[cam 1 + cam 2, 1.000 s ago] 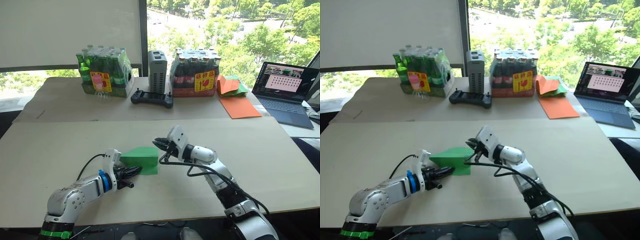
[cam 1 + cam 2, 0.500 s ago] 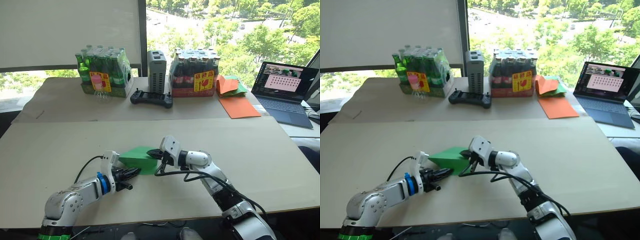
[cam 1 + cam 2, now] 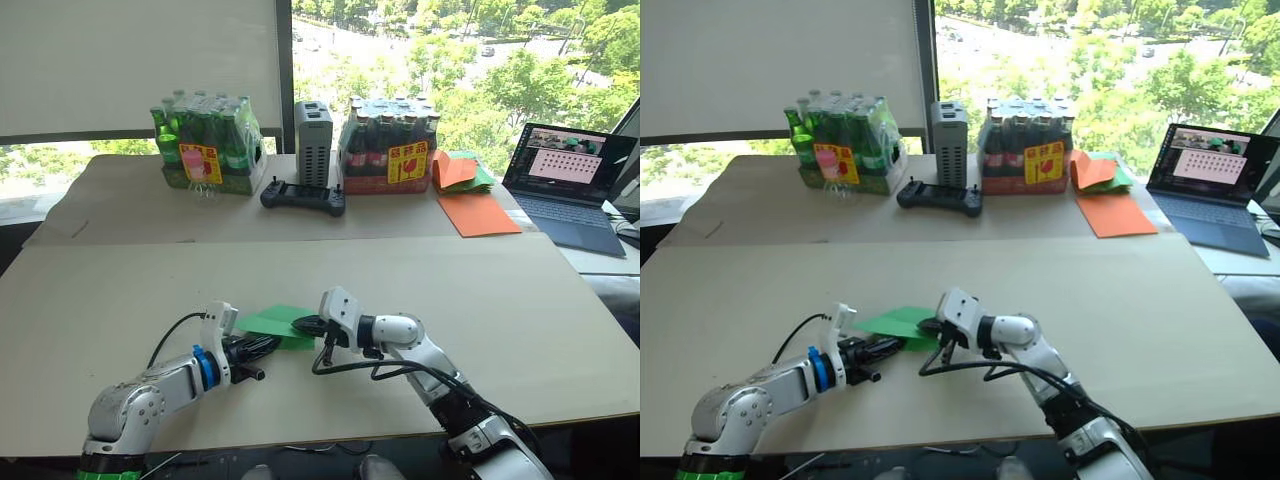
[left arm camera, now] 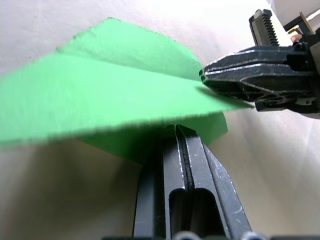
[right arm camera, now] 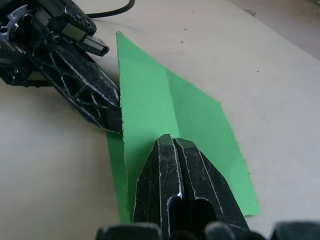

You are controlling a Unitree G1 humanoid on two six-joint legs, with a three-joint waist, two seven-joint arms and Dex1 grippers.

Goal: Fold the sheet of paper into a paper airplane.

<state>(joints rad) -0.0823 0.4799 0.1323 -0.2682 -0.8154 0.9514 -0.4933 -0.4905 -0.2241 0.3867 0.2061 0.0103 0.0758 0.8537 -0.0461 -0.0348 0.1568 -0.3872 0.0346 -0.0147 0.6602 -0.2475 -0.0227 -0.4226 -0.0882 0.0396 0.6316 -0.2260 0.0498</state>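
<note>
Green sheet of paper (image 3: 272, 323), already folded along at least one crease, lies low over the near part of the bench (image 3: 520, 300), between the two hands. The left hand (image 3: 268, 345) meets it from the robot's left, its two black fingers pressed together with the paper's near edge running into them; in the left wrist view the fingers (image 4: 172, 165) show no gap and the sheet passes over their tips, so this hand is pressing on the sheet, not gripping it. The right hand (image 3: 307, 325) comes in from the opposite side at the paper's right edge; in the right wrist view its fingers (image 5: 172, 170) are likewise closed tight, tips resting on the green surface beside a crease line, but whether paper is pinched between them cannot be told. One flap of the sheet stands slightly raised off the bench in the left wrist view. At the far side of the bench stand a pack of green bottles (image 3: 205, 145), a grey box (image 3: 314, 143), a pack of dark bottles (image 3: 390, 148) and a black controller (image 3: 303, 196). Orange sheets (image 3: 478, 213) and a mixed orange-and-green paper pile (image 3: 462, 171) lie to the far right, next to an open laptop (image 3: 570, 185).
</note>
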